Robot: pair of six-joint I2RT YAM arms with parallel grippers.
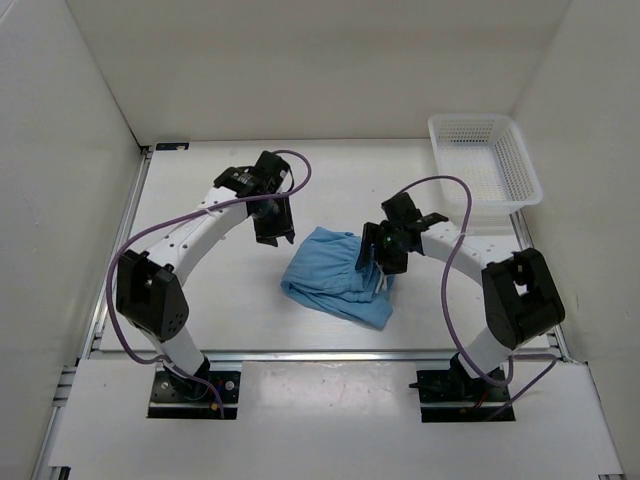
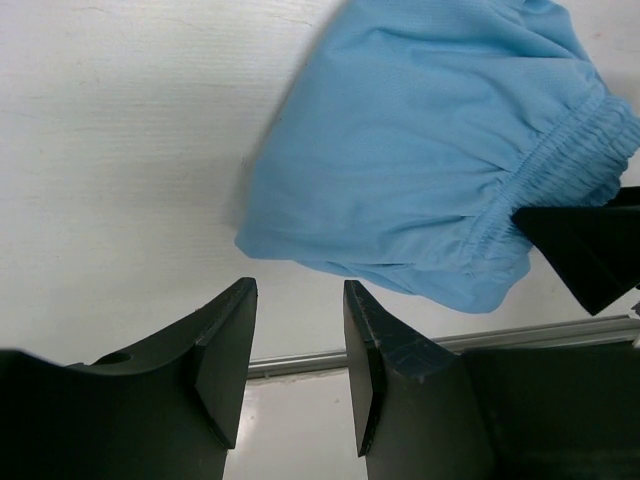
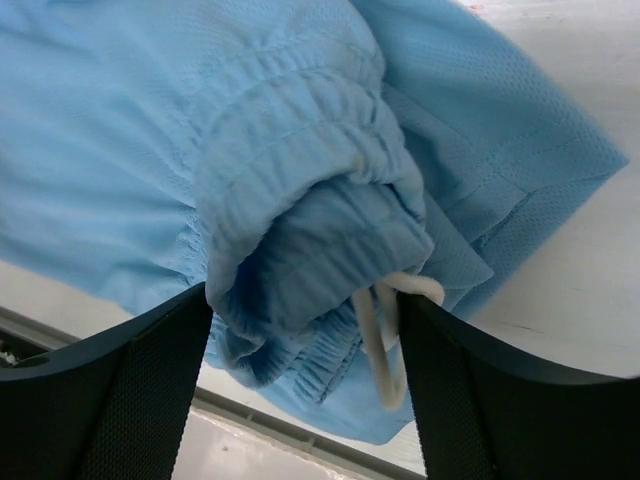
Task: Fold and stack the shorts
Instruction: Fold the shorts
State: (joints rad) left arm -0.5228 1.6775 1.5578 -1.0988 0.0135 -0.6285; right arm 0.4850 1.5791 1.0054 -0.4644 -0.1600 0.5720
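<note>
From the top view, the right end effector [image 1: 380,262] covers the 3 o'clock edge of the shorts [image 1: 330,280], so the waistband there is hidden under its black body. Its wrist camera shows more. The two dark fingers [image 3: 110,400] stand on either side of a bunched roll of gathered elastic waistband and close on it. The contact faces themselves are buried in cloth. The white drawstring [image 3: 385,340] hangs in a loop at 5 o'clock of that roll. The left and top edges of this view cut off the fabric, so the legs cannot be traced.

The shorts are light sky-blue, thin and finely meshed. They lie as a crumpled, roughly folded heap on the white bench [image 1: 230,300], just toward 6 o'clock of its centre. One flat corner points to 5 o'clock.

The left end effector [image 1: 272,225] hangs at 10 o'clock of the heap, apart from it. In its wrist view the fingers [image 2: 225,350] are parted by a narrow gap with nothing between them. The shorts' hem is just beyond them, and the frame's top edge crops the fabric.

A white mesh basket [image 1: 525,165] sits in the far corner at 2 o'clock, well apart from the shorts.
</note>
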